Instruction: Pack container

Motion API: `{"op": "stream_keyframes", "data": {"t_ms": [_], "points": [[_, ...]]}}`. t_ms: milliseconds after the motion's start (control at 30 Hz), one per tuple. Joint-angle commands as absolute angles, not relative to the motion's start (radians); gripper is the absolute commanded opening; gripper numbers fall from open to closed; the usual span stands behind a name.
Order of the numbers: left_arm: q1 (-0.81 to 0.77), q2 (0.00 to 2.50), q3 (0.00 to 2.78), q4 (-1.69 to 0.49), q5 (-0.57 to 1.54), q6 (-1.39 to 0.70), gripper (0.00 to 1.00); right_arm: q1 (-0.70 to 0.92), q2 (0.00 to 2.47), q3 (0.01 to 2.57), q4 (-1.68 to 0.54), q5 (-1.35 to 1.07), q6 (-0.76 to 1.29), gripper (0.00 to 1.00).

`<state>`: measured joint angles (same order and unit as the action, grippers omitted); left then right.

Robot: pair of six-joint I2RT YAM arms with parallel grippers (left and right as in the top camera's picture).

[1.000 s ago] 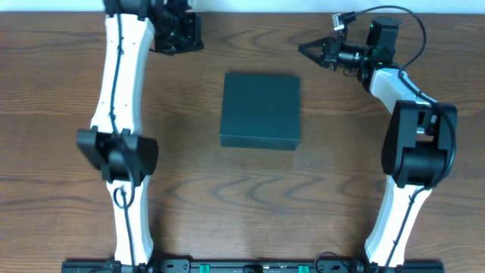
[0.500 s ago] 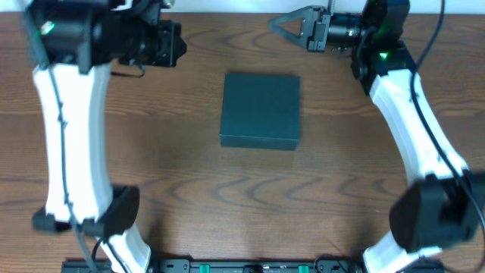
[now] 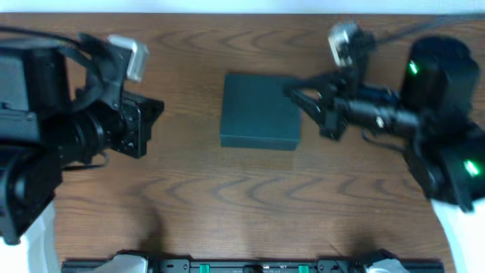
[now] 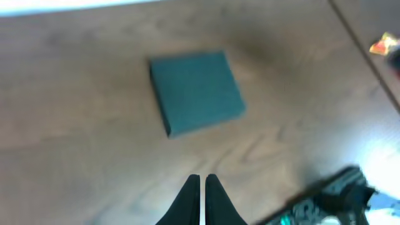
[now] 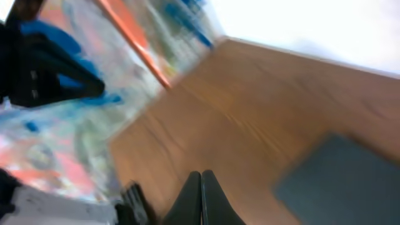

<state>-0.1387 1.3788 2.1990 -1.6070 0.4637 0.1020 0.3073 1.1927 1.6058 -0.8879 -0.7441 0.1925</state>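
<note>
Container [image 3: 260, 110]: dark charcoal square box, lid folded down flat. Sits on the brown wooden table [image 3: 189, 189], roughly midway between the two arms and a little toward the far edge. Shows up in the left wrist view as a tilted square ahead of the fingers and slightly to the left. Shows up in the right wrist view as a blurred dark patch at the lower right.

Left gripper [image 4: 201, 181]: clenched on itself, the two black fingers pressed together with only a hairline seam between them. Hangs over bare wood, well apart from the container. Looms large and blurred at the left side of the overhead view, well clear of the box.

Right gripper [image 5: 201, 175]: likewise closed tight, tips meeting in a single point. Aims at bare table in its own wrist view, with the container off to the lower right. Overlaps the container's upper right corner when seen from overhead; cannot tell from there whether touching or raised above it.

Elsewhere: black rail [image 3: 242, 267] along the near edge of the table. Blurred orange-yellow object [image 4: 384, 45] past the table's edge, too small to name. Smeared colours beyond the table in the right wrist view, too blurred to make out.
</note>
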Motion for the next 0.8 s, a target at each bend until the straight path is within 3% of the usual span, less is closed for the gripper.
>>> {"op": "stream_keyframes", "data": {"t_ms": [0, 267, 467, 667, 700, 733, 767], "points": [[-0.139, 1.296, 1.99, -1.603, 0.464, 0.121, 0.06, 0.313, 1.159, 1.604, -1.008, -0.56, 0.074, 0.01], [-0.139, 0.996, 1.457, -1.386, 0.514, 0.115, 0.06, 0.313, 1.122, 1.535, -1.269, -0.439, 0.062, 0.02], [-0.139, 0.827, 1.158, -1.258, 0.544, 0.063, 0.06, 0.313, 1.015, 1.259, -1.195, -0.434, 0.067, 0.02], [-0.139, 0.799, 1.044, -1.232, 0.543, 0.047, 0.06, 0.313, 0.913, 1.029, -1.08, -0.434, 0.145, 0.02], [-0.139, 0.799, 1.04, -1.223, 0.543, 0.031, 0.15, 0.313, 0.908, 1.007, -1.072, -0.434, 0.162, 0.03], [-0.139, 0.799, 1.04, -1.213, 0.543, 0.013, 0.38, 0.313, 0.908, 0.991, -1.073, -0.434, 0.177, 0.38], [-0.139, 0.799, 1.04, -1.205, 0.541, -0.001, 0.93, 0.313, 0.91, 0.979, -1.073, -0.434, 0.191, 0.99]]}}
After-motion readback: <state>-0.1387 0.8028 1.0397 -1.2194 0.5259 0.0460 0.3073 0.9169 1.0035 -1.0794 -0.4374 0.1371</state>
